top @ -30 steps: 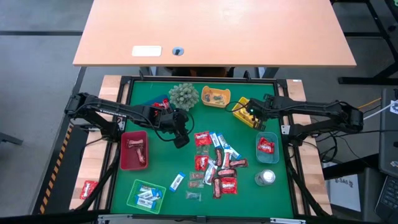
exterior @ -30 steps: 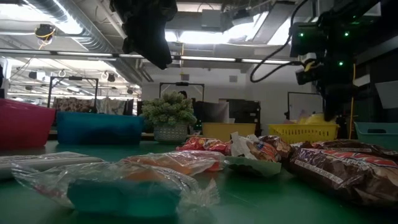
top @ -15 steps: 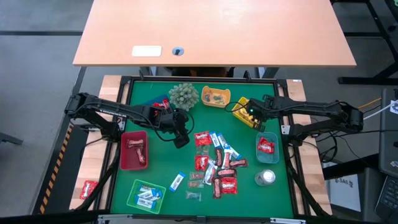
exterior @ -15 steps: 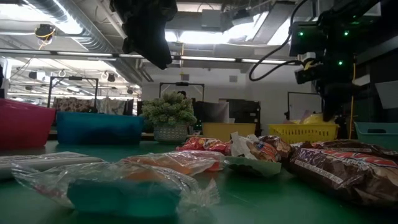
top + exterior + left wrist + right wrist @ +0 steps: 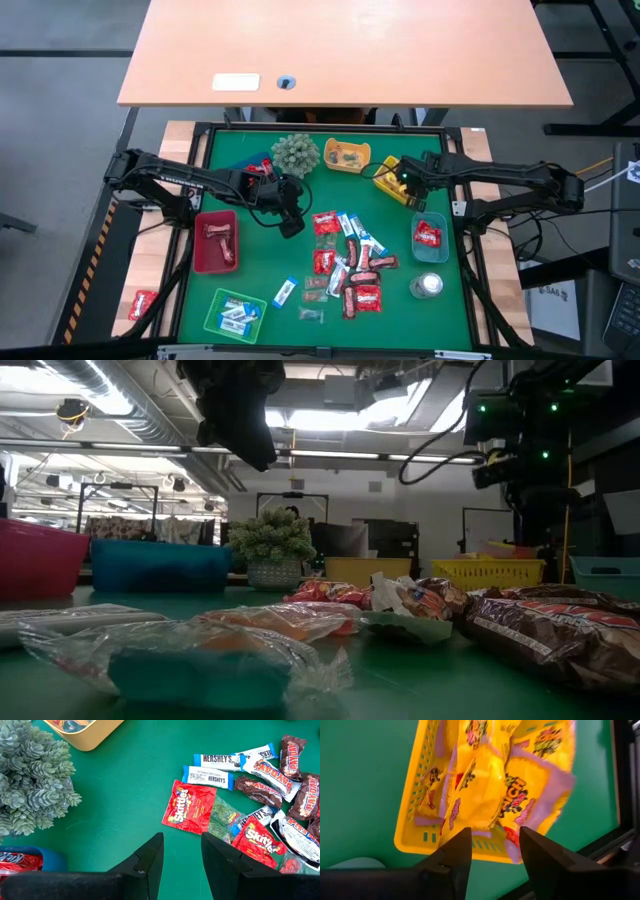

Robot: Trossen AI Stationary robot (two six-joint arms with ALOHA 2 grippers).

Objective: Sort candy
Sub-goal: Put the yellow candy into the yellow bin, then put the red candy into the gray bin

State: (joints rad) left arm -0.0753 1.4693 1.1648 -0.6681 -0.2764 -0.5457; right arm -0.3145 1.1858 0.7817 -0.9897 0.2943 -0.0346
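Note:
The candy (image 5: 350, 265) lies in a loose heap on the green mat, right of middle: red, brown and blue-white packets. My left gripper (image 5: 290, 222) hovers open above the mat just left of the heap; its wrist view shows a red Skittles packet (image 5: 189, 812) ahead of the fingers. My right gripper (image 5: 408, 187) hovers open over the yellow basket (image 5: 390, 178) near the far right. Yellow packets (image 5: 485, 785) fill that basket (image 5: 420, 810); one packet (image 5: 540, 785) leans over the basket's rim.
A spiky plant ball (image 5: 295, 153) and a small yellow tray (image 5: 347, 155) stand at the far edge. A red tray (image 5: 215, 240) and a green tray (image 5: 235, 315) sit on the left. A blue tray (image 5: 430, 240) and a silvery round thing (image 5: 428, 285) sit on the right.
In the low view my right gripper has risen a little over the yellow basket. The yellow packet that stood up beside its fingers now lies lower, at the basket's rim. My left arm has kept still.

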